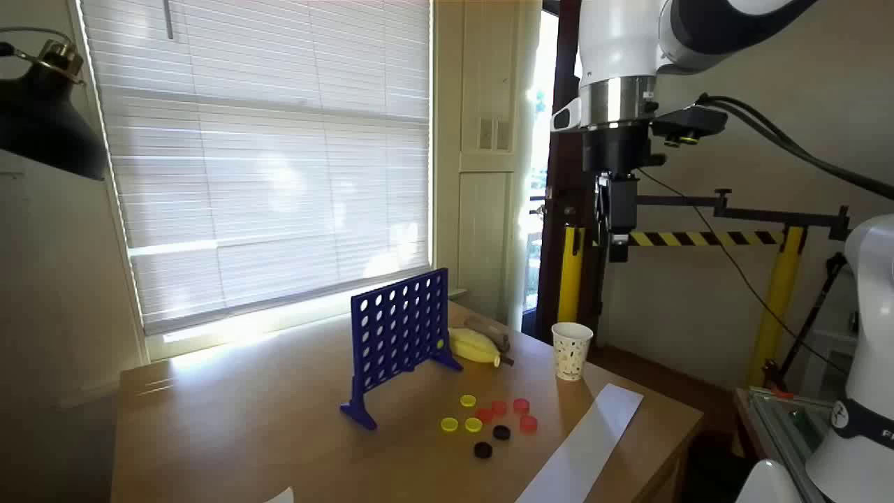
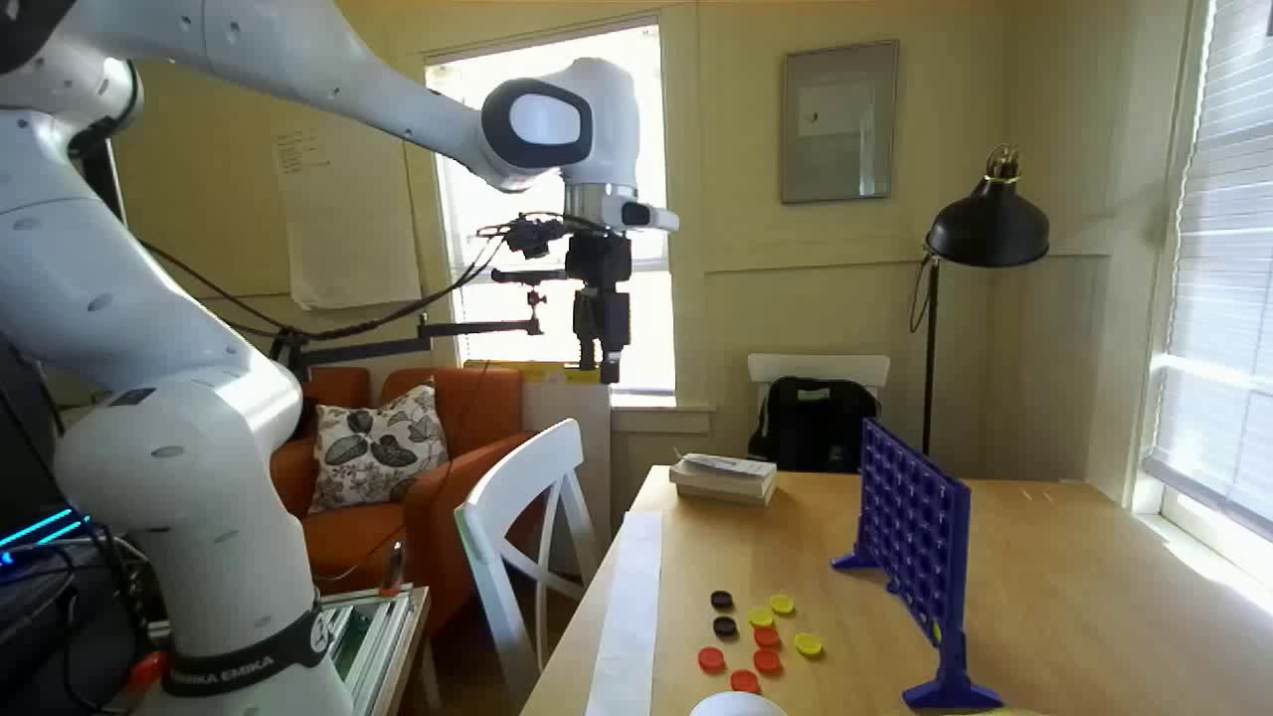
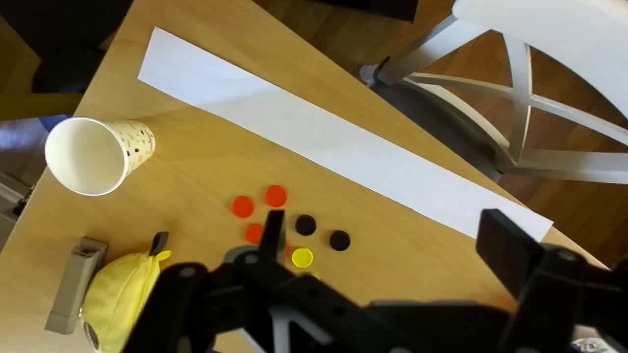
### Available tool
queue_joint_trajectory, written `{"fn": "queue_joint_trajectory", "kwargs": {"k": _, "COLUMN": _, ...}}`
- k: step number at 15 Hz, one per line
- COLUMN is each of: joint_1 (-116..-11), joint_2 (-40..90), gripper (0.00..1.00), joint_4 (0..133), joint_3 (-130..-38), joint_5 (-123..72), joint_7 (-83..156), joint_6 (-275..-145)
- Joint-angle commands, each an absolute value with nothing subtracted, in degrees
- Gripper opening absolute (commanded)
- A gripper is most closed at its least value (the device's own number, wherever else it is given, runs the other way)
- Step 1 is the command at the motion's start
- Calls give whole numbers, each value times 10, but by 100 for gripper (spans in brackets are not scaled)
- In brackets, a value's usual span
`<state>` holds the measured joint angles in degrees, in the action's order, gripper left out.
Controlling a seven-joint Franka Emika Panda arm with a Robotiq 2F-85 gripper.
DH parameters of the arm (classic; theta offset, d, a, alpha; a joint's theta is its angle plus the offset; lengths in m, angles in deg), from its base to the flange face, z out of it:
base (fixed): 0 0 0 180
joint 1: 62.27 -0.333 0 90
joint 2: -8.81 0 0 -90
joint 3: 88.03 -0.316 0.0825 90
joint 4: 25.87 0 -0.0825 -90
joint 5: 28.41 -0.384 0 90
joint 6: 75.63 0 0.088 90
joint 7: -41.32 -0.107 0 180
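My gripper (image 3: pixel 382 218) is open and empty, its two black fingers wide apart in the wrist view. It hangs high above the table and touches nothing; it also shows in both exterior views (image 1: pixel 613 251) (image 2: pixel 599 370). Below it lie loose discs: several red (image 3: pixel 276 196), two black (image 3: pixel 339 240) and three yellow (image 1: pixel 449 424). The left finger partly hides some discs in the wrist view. A blue upright rack with round holes (image 1: pixel 401 328) (image 2: pixel 913 547) stands beside the discs. A white paper strip (image 3: pixel 333 137) (image 1: pixel 587 447) lies along the table edge.
A speckled paper cup (image 1: pixel 571 353) (image 3: pixel 88 157) stands near the table's edge. A yellow pouch-like object (image 1: pixel 475 345) (image 3: pixel 117 299) lies by a grey-brown block (image 3: pixel 73 289). Books (image 2: pixel 723 479), a white chair (image 2: pixel 527 487) and a black lamp (image 2: pixel 990 224) are around the table (image 2: pixel 1074 597).
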<state>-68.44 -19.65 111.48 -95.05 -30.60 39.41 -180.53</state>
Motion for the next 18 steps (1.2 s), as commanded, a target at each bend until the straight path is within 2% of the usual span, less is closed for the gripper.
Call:
{"fn": "queue_joint_trajectory", "kwargs": {"k": 1, "joint_1": -686, "joint_2": -196, "gripper": 100, "joint_4": 1114, "joint_3": -949, "joint_5": -305, "joint_7": 393, "joint_6": -1804}}
{"fn": "queue_joint_trajectory", "kwargs": {"k": 11, "joint_1": -686, "joint_2": -196, "gripper": 100, "joint_4": 1114, "joint_3": -949, "joint_5": -305, "joint_7": 393, "joint_6": -1804}}
{"fn": "queue_joint_trajectory", "kwargs": {"k": 18, "joint_1": -634, "joint_2": -167, "gripper": 100, "joint_4": 1165, "joint_3": -918, "joint_5": -272, "joint_7": 378, "joint_6": -1980}}
